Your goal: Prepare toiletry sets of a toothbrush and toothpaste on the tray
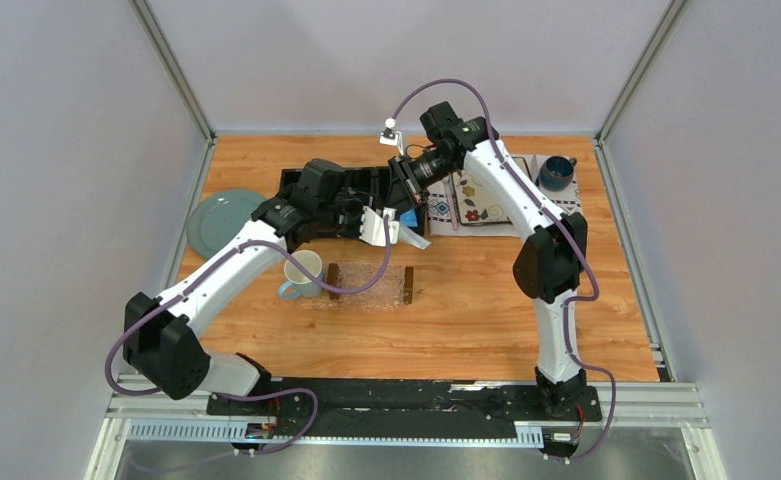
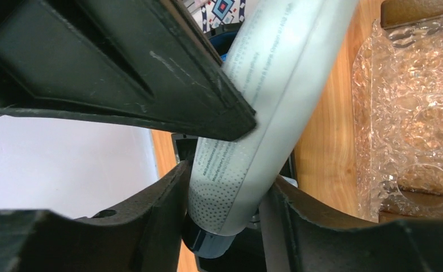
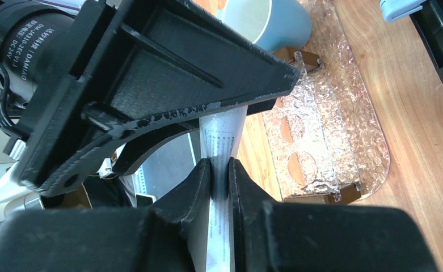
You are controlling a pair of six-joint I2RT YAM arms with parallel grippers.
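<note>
A white toothpaste tube (image 1: 394, 232) hangs in the air behind the tray, held by my right gripper. My left gripper (image 1: 374, 224) is closing on its cap end; in the left wrist view the tube (image 2: 253, 130) sits between my fingers (image 2: 230, 215). My right gripper (image 1: 406, 200) pinches the tube's flat crimped end (image 3: 223, 130), fingers closed on it (image 3: 219, 173). The clear textured tray (image 1: 371, 287) with brown end bars lies below, holding nothing, and also shows in the left wrist view (image 2: 412, 113) and the right wrist view (image 3: 321, 130). A slim pale stick, seemingly the toothbrush (image 1: 454, 205), lies by the floral plate.
A pale blue mug (image 1: 303, 272) stands at the tray's left end. A black organizer (image 1: 351, 183) is behind the grippers, a grey-green plate (image 1: 221, 220) at the left. The floral plate (image 1: 481, 198) and a dark blue mug (image 1: 556, 172) are at the back right.
</note>
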